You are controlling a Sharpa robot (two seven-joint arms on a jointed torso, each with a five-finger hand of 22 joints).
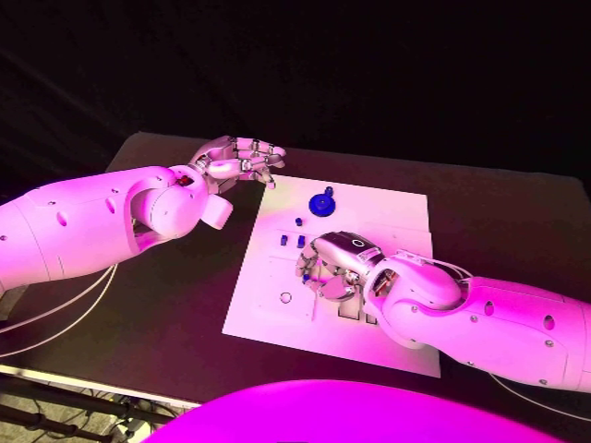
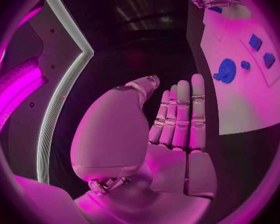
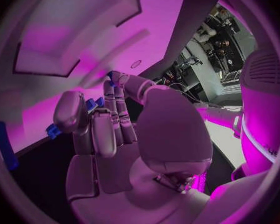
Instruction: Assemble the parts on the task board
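On the black table [image 1: 509, 212] lies the white task board [image 1: 283, 318] with its blue parts, a round blue part [image 1: 322, 203] near its far edge; my left hand [image 1: 237, 159] hovers empty, fingers straight, beside the far corner, while my right hand [image 1: 338, 268] curls over mid-board, fingertips [image 3: 112, 77] at small blue parts [image 3: 90, 104].
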